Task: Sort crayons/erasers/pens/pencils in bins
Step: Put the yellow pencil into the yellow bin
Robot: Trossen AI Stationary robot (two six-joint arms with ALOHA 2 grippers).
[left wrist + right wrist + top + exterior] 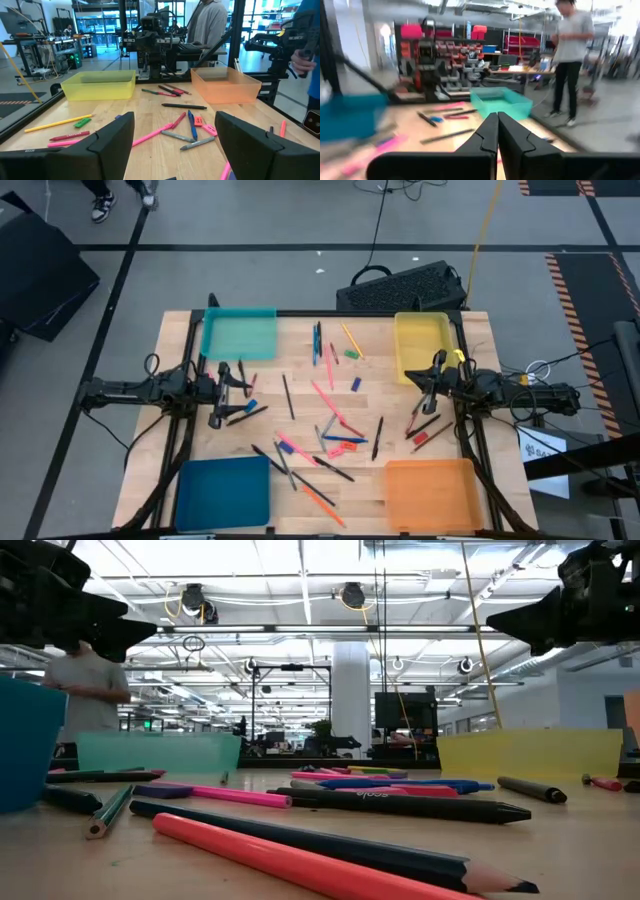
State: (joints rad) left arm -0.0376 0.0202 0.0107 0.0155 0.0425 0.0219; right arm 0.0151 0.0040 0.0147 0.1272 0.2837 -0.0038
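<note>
— Four bins stand at the corners of the wooden table (300, 370) when we look from above: the teal bin (239, 334), the yellow bin (421, 340), the dark blue bin (223, 492) and the orange bin (431, 494). Where is everything else?

— Pens, pencils, crayons and erasers lie scattered on the wood between the bins, most of them around the table's middle; for example a long pink pencil (325, 399) and a blue eraser (356, 384). The left gripper (228, 392) hangs just beside the teal bin, toward the dark blue one. The right gripper (428, 385) is at the yellow bin's near corner.

— And from table height?

— A red pencil (300, 862) lies nearest, a black pencil (400, 804) behind it, then a pink pencil (225, 794). The teal and yellow bins stand at the far side. A person stands in the room behind the teal bin.

— What does the left wrist show?

— Its fingers (112, 140) are wide apart and hold nothing. Beyond them are the yellow and orange bins, with a green eraser (83, 121) and a yellow pencil (57, 123) on the table before the yellow bin.

— And the right wrist?

— There the two fingers (487, 135) are pressed together, with nothing between them. The teal bin is ahead.
</note>
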